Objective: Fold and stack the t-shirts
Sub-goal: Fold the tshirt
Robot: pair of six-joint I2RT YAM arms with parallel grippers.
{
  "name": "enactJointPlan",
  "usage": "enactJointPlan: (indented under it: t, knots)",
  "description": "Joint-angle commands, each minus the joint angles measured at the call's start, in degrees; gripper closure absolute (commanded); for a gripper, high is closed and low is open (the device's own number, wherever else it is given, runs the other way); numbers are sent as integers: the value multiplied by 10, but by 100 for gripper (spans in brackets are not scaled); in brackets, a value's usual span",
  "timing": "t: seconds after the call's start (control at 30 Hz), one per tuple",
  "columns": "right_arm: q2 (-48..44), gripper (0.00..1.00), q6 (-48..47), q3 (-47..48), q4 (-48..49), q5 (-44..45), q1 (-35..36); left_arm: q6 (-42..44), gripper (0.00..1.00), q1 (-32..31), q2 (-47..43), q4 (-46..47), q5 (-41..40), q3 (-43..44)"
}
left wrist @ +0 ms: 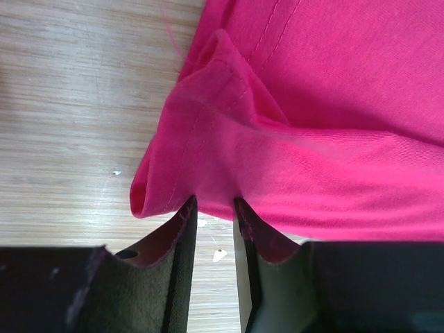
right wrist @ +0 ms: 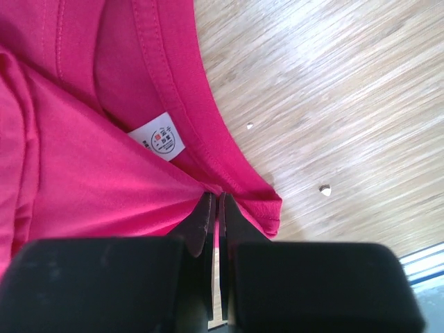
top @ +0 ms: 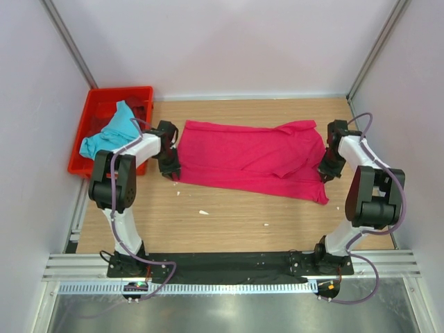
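The magenta-pink t-shirt (top: 253,158) lies spread across the wooden table, folded lengthwise. My left gripper (left wrist: 212,205) is at its left end; its jaws stand apart around the bunched hem edge (left wrist: 208,159), with bare table showing between them. My right gripper (right wrist: 217,198) is at the shirt's right end (top: 312,156), shut on a pinch of cloth beside the collar (right wrist: 208,132) and white label (right wrist: 158,137). The turquoise-blue t-shirt (top: 111,132) lies crumpled in the red crate (top: 97,97) at the far left.
The red crate stands at the table's back left, just left of my left arm (top: 114,177). Small white crumbs (top: 203,212) lie on the wood in front of the shirt. Grey walls enclose the table on three sides.
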Motion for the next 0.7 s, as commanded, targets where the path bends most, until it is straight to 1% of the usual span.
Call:
enactJointPlan:
  t: [0.0,0.13,0.2,0.27,0.3,0.33,0.37,0.5,0.53,0.67]
  knots:
    - [19,99,4,23,2,42,2,6,72,-1,27,13,-20,6]
    - [59,98,-3,36,13,45,1,6,73,-1,13,9,-20,6]
    - [62,86,-6,43,4,49,1,6,73,-2,3,0,-18,6]
    - [47,70,-12,49,-8,55,3,1,66,-2,-23,-16,-13,5]
    - [40,65,-18,53,-11,59,5,-1,62,-2,-36,-21,-14,2]
    - [28,61,-21,59,-16,63,7,-7,56,-2,-52,-26,-13,-1]
    - [23,55,-23,75,-29,66,16,-8,53,-2,-78,-29,-13,-6]
    - [8,46,-26,109,-34,42,52,-10,51,-2,-115,-33,-12,10]
    - [8,43,-20,111,-29,11,55,-9,52,-1,-113,-25,-6,26]
    - [39,37,13,114,16,-60,56,8,51,-1,-61,-14,59,83]
